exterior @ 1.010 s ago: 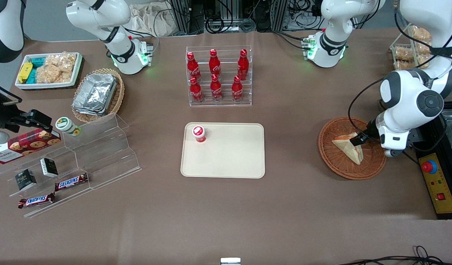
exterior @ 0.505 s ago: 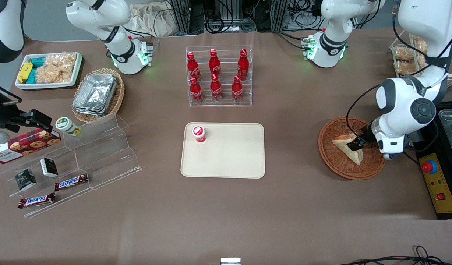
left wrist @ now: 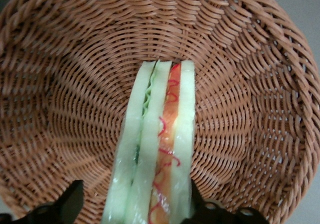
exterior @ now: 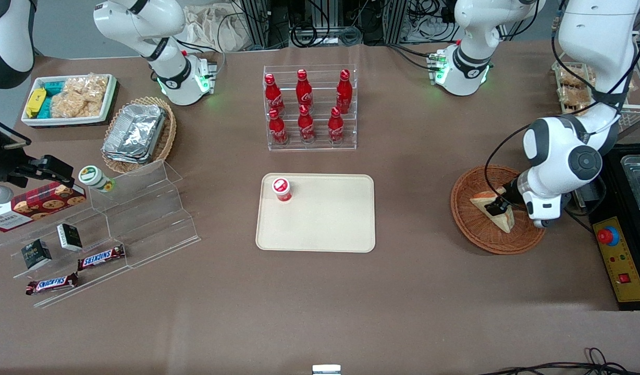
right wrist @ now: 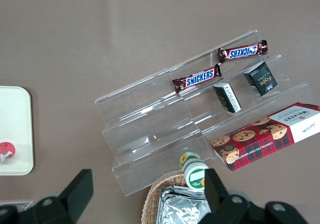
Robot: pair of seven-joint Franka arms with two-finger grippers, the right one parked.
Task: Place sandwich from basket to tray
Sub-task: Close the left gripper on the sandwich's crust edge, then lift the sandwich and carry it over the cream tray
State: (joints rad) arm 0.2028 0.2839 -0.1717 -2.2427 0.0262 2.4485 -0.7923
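The desk (exterior: pixel 320 302) carries the beige tray (exterior: pixel 328 229) at its middle, which serves as the landmark. A small red-capped cup (exterior: pixel 282 189) stands on the tray, in its corner toward the parked arm's end and farther from the front camera. Well apart from the tray, toward the working arm's end, sits the reddish-brown basket (exterior: pixel 468 221). The sandwich (left wrist: pixel 155 149) lies in the basket, filling edge up. The left gripper (exterior: pixel 494 207) is down in the basket, its fingers (left wrist: pixel 67 206) spread on either side of the sandwich, not clamped.
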